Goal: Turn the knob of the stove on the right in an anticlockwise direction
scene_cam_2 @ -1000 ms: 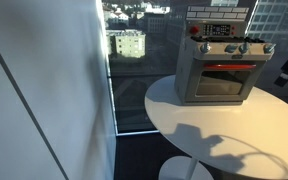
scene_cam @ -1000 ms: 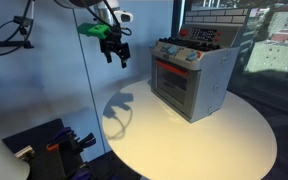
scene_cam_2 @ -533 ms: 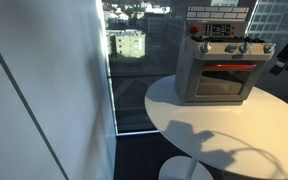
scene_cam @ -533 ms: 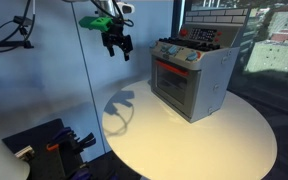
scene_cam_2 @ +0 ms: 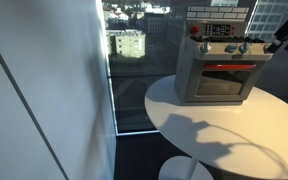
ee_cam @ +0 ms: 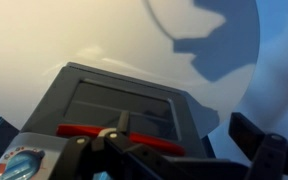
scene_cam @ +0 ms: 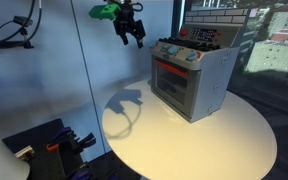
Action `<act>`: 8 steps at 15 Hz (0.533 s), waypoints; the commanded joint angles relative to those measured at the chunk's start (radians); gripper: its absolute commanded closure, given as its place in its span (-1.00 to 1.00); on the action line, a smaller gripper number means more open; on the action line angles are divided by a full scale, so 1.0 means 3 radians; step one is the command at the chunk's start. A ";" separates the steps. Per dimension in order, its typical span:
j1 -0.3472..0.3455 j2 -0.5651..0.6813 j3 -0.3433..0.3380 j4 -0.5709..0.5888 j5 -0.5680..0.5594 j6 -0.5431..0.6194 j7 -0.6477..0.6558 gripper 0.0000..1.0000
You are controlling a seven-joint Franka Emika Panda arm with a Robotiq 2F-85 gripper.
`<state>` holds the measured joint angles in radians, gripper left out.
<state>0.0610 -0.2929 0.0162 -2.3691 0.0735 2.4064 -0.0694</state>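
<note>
The stove [scene_cam: 191, 78] is a small grey toy oven with a red-handled glass door, standing on a round white table [scene_cam: 194, 140]. It also shows in an exterior view [scene_cam_2: 218, 68]. A row of small knobs [scene_cam: 179, 54] runs along its front top edge. My gripper [scene_cam: 136, 40] hangs open and empty in the air, above table height and off to the side of the stove, touching nothing. It sits at the frame edge in an exterior view [scene_cam_2: 282, 42]. In the wrist view the open gripper [ee_cam: 194, 150] looks down on the stove's door [ee_cam: 119, 105] and a blue knob [ee_cam: 19, 165].
A glass wall and window stand close behind the table. Clamps lie on the robot's black stand beside the table, and cables hang in the air. The table edge [scene_cam_2: 174, 135] curves near the stove's front.
My gripper has risen and moved toward the stove, staying open. The stove has not moved.
</note>
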 commanded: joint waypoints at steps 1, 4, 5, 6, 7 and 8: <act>-0.0153 0.0053 0.0010 0.0085 -0.0163 0.0226 0.0244 -1.00; -0.0257 0.0085 0.0018 0.0095 -0.0285 0.0433 0.0395 -1.00; -0.0290 0.0094 0.0016 0.0095 -0.0317 0.0509 0.0453 -1.00; -0.0321 0.0102 0.0018 0.0095 -0.0350 0.0572 0.0510 -1.00; -0.0341 0.0111 0.0011 0.0098 -0.0354 0.0623 0.0547 -1.00; -0.0365 0.0114 0.0009 0.0096 -0.0358 0.0689 0.0608 -1.00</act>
<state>-0.0254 -0.2781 0.0157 -2.3666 -0.0084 2.5777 0.0537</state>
